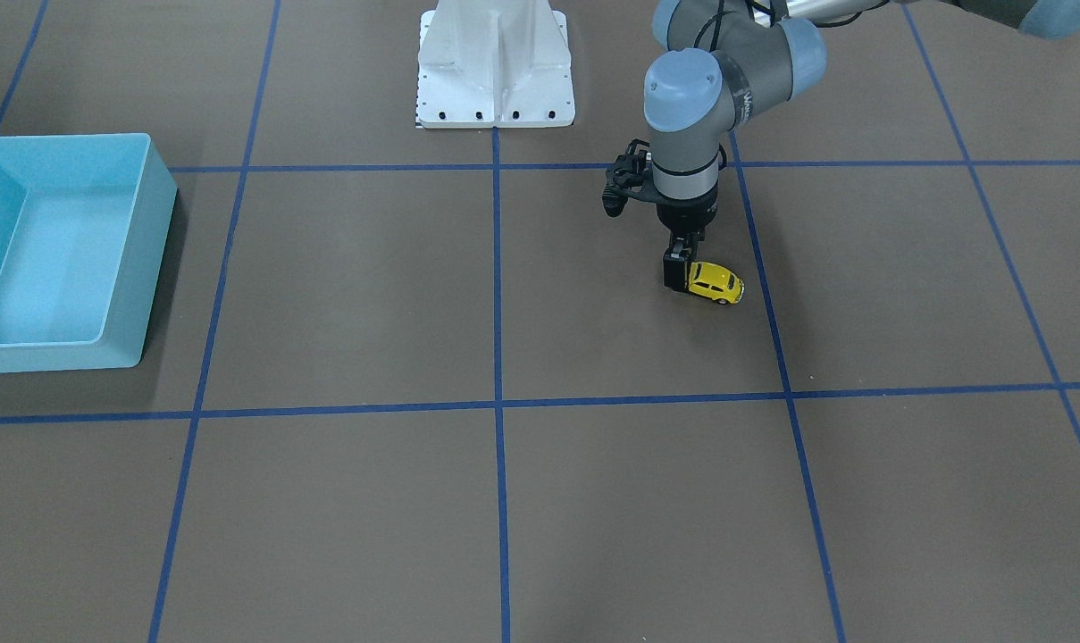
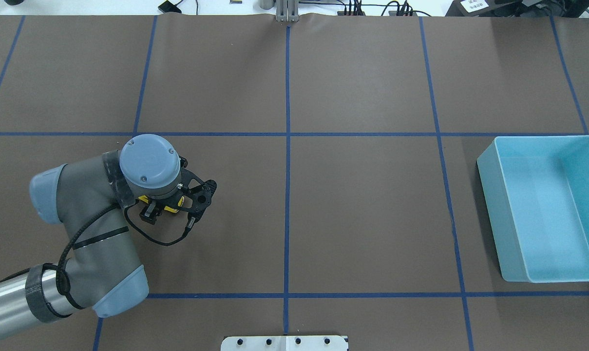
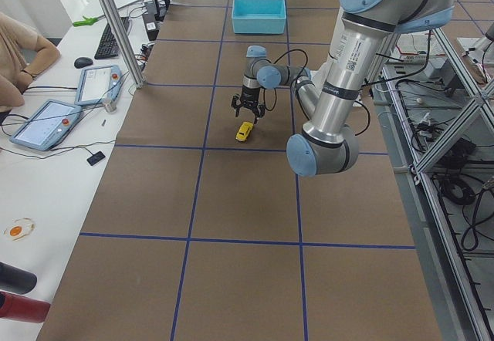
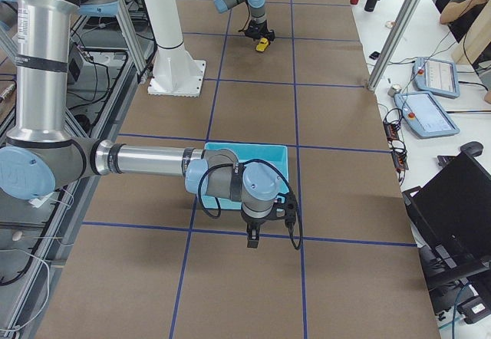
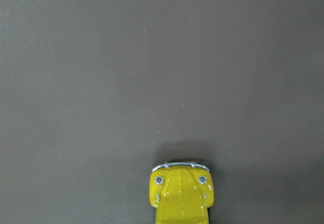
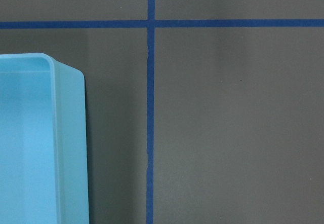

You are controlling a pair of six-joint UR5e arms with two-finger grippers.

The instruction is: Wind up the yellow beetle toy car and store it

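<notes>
Left wrist-mounted: yellow beetle toy car point(image 5: 179, 193) points up-frame

yellow beetle toy car point(image 5: 179, 196): one end cut by wrist view's lower edge, mostly under wrist point(image 2: 149, 160) overhead | left gripper point(image 1: 682, 279): at car's end, grip unclear | right gripper point(image 4: 252, 238): far from car, state unreadable

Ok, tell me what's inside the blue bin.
Nothing shows inside the blue bin: its floor is bare from overhead. The right arm covers one corner from the side.
</notes>
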